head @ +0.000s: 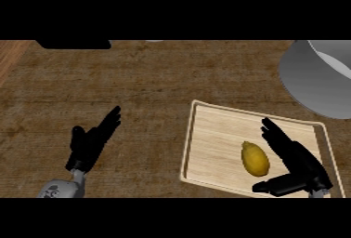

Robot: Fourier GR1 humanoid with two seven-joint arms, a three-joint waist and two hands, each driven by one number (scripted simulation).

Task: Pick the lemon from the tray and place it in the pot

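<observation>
A yellow lemon (255,158) lies on the light wooden tray (217,139), near its middle. My right hand (296,158) is open over the tray's right part, just right of the lemon, fingers straight and pointing up-left, thumb stretched below the fruit without curling round it. The grey pot (312,81) stands at the upper right, partly cut off by the view's edge. My left hand (93,139) rests open on the counter at the left, fingers pointing up.
The counter (137,83) is dark brown wood grain. A black object (73,44) sits at the top left edge. The pot stands a short way above the tray's upper right corner.
</observation>
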